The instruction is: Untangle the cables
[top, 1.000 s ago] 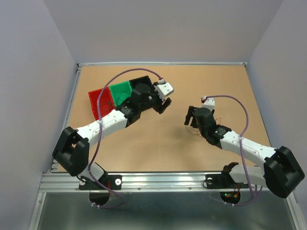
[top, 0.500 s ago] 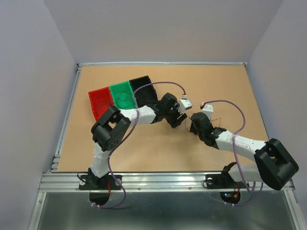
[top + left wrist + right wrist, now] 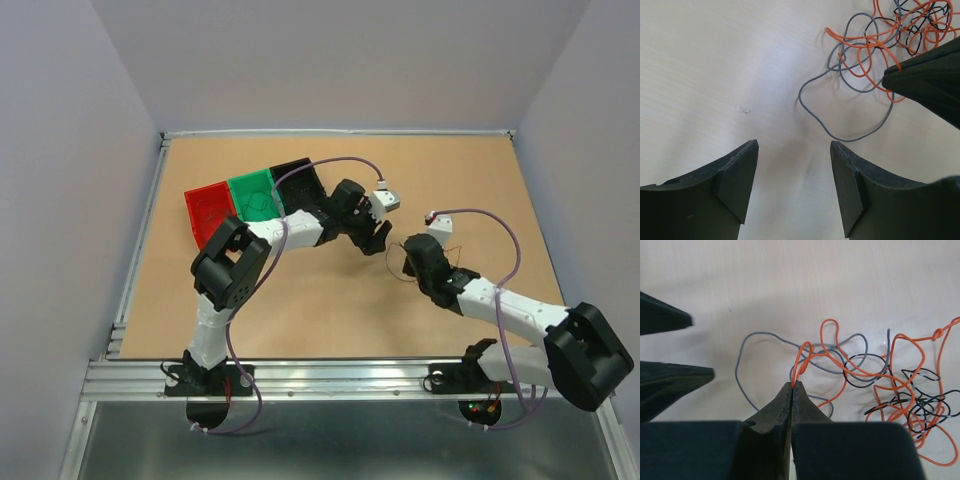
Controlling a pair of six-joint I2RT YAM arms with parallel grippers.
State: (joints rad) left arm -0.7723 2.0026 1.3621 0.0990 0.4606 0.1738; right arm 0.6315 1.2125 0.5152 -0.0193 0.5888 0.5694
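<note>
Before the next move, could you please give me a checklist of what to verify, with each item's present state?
1. Right end effector shut on the orange wire: ok, a loop is pinched at its tips.
2. Left end effector open and unloaded: ok, nothing sits between its jaws.
3. Gray wire reachable for the left end effector: ok, its loop lies just ahead of the open jaws.
4. Orange wire free of the other cables: not ok, it crosses gray and dark strands.
5. End effectors apart: ok, a gap shows between them.
6. Grip firm enough to pull: cannot tell.
</note>
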